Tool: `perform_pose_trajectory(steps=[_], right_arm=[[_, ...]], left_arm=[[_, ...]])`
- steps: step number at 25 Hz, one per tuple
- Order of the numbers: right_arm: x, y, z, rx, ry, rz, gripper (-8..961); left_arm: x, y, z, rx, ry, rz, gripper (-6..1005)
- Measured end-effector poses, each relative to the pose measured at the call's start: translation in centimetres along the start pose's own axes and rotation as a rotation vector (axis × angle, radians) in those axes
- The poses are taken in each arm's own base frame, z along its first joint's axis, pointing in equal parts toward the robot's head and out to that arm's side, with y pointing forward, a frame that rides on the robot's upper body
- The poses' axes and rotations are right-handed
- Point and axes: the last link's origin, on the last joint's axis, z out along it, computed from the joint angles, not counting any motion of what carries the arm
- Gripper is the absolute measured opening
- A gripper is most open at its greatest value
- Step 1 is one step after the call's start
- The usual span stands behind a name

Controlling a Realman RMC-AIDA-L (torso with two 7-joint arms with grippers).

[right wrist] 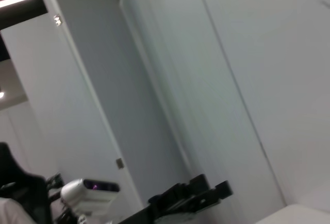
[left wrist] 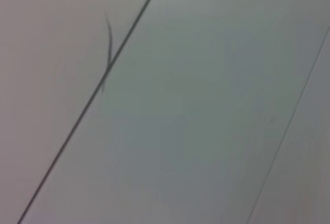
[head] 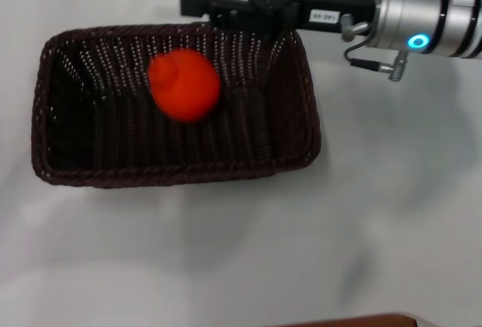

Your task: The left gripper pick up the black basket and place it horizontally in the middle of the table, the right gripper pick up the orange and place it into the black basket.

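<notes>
1. I am holding my right gripper [head: 197, 1] at the far rim of the black basket [head: 294, 146], arm reaching in from my right. Its fingers are grasping nothing, and they are partly open, but I cannot tell whether they are moving.
2. The orange [head: 183, 84] is sitting inside the basket, on the woven floor, nearer the far wall, apart from my gripper.
3. The basket is lying lengthwise across the white table [head: 392, 214], roughly central.
4. My left gripper is showing in no view; its state cannot be told.
5. Judgement: both placements are looking done; the only step left seems to be pulling my right arm away.
6. Handling notes: the orange is looking light, round, smooth-skinned, so likely to roll; I would grip across its middle, gently. The basket is looking stiff, light and rough; its braided rim is the natural hold.
</notes>
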Motion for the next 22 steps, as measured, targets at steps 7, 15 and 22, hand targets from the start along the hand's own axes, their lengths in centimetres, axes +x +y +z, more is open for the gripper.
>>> perform_pose_trajectory(steps=[7, 15, 22], right_arm=[[0.6, 1.2, -4.1, -0.171, 0.249, -0.025, 628], [-0.8, 2.5, -12.4, -0.641, 0.643, -0.223, 844], [-2.5, 2.4, -17.3, -0.996, 0.802, -0.310, 844]], left_arm=[[0.6, -0.3, -0.5, 0.029, 0.071, -0.005, 922], [0.7, -0.9, -2.9, 0.186, 0.310, 0.063, 922], [0.1, -1.0, -4.8, 0.349, 0.443, 0.184, 920]])
